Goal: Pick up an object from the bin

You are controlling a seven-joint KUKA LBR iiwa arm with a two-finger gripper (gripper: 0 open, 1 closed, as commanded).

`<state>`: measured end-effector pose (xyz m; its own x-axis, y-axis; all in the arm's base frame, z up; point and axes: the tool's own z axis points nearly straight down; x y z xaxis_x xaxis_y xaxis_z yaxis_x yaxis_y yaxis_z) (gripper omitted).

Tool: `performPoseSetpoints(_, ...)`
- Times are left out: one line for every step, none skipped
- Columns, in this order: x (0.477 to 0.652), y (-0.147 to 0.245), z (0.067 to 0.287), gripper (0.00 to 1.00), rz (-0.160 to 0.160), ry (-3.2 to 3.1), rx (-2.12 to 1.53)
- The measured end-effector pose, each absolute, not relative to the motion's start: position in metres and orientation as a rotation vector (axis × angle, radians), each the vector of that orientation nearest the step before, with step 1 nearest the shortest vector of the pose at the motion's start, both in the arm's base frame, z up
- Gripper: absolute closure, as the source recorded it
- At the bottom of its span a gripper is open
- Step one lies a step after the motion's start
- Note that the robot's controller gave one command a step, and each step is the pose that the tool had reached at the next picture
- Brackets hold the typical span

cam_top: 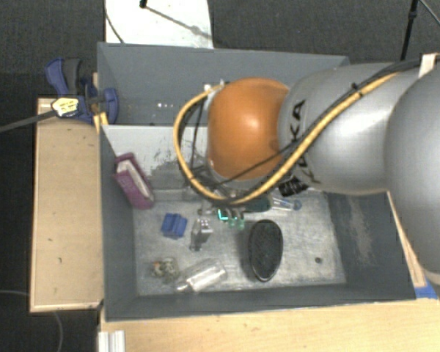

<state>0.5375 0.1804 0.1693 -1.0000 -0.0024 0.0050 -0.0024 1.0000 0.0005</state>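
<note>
My gripper (200, 235) hangs below the orange dome, low over the middle of the bin floor. A small blue block (174, 226) lies just to its left, apart from it. On its right lies a black oval brush-like thing (265, 249). A clear plastic piece (202, 276) rests in front of the gripper near the bin's front wall. A small teal thing (232, 215) sits right behind the gripper, partly under the arm.
A purple box (133, 181) leans against the left wall. A small brownish lump (160, 269) lies at the front left. A thin bluish pen-like thing (287, 205) pokes out under the arm. The arm hides the back right of the bin.
</note>
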Motion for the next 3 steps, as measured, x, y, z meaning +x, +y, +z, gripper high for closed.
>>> performPoseSetpoints(0.549, 0.169, 0.075, 0.00, 0.003, -3.130, -0.211)
performPoseSetpoints(0.561, 0.188, 0.072, 0.00, -0.004, -3.149, 0.012)
performPoseSetpoints(0.562, 0.187, 0.074, 1.00, -0.006, -3.153, 0.001)
